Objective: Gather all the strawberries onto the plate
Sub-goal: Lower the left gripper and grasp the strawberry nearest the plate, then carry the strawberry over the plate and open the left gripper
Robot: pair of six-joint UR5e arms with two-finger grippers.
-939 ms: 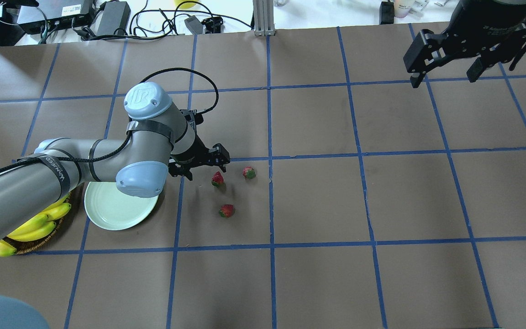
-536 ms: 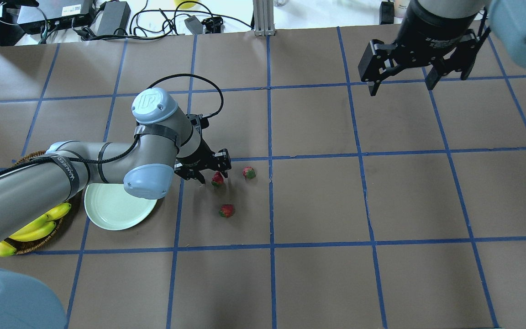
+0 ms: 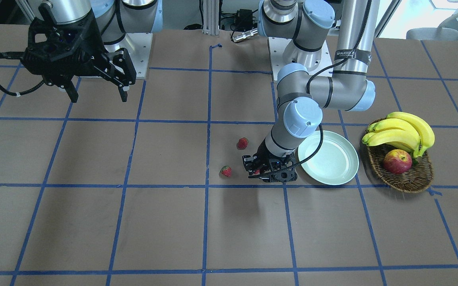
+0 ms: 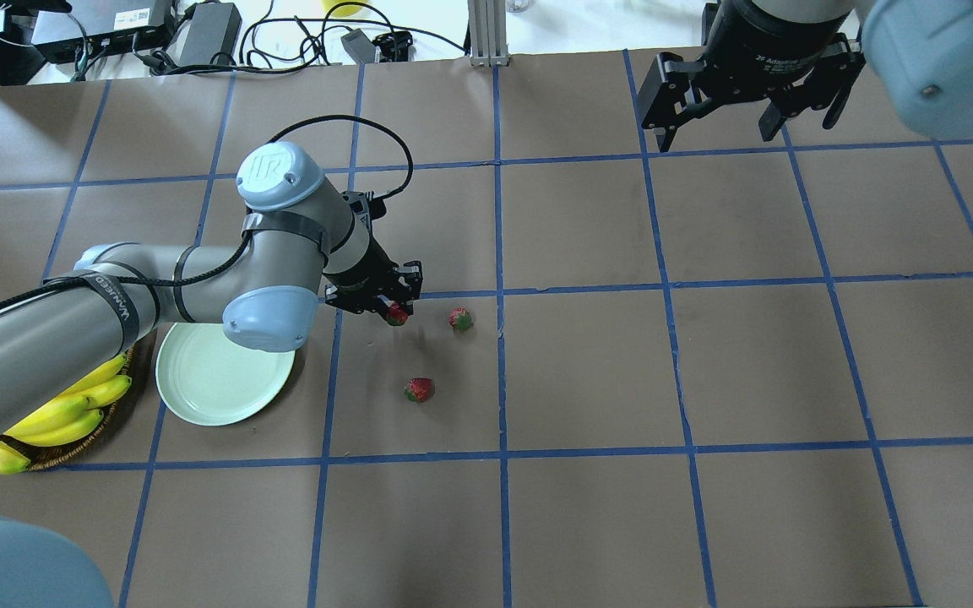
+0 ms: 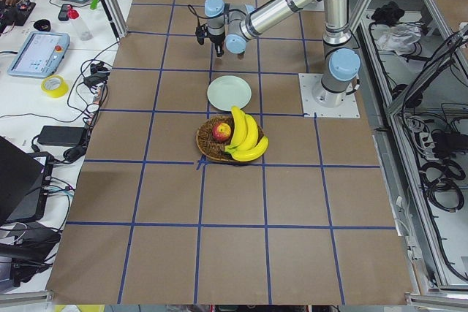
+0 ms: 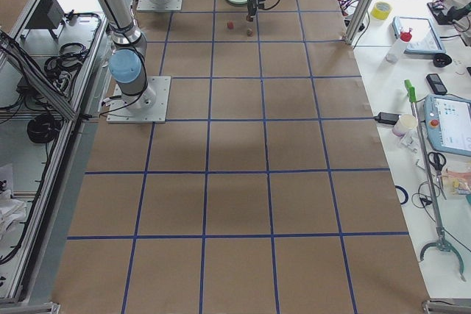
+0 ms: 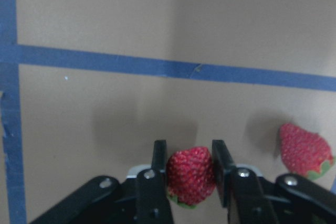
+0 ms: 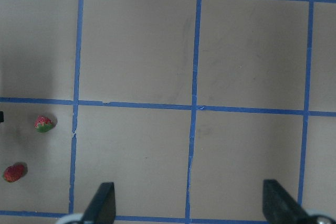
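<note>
My left gripper (image 4: 394, 312) is shut on one strawberry (image 4: 397, 317), low over the table just right of the plate. In the left wrist view the red berry (image 7: 191, 174) sits pinched between both fingers (image 7: 157, 156). Two more strawberries lie on the brown table: one (image 4: 460, 318) just right of the gripper, one (image 4: 419, 389) nearer the robot. They also show in the front-facing view (image 3: 243, 143) (image 3: 226, 171). The pale mint-green plate (image 4: 216, 380) holds nothing and is partly under my left arm. My right gripper (image 4: 719, 127) is open and empty, high at the far right.
A wicker basket (image 3: 408, 176) with bananas (image 3: 402, 131) and a red-yellow apple (image 3: 397, 161) stands beside the plate, on its side away from the strawberries. Cables and power bricks (image 4: 208, 34) lie beyond the table's far edge.
My left gripper moved onto the nearest strawberry and shut on it; the berry shifted slightly with the fingers. My right arm swung leftward along the far side, still open.
</note>
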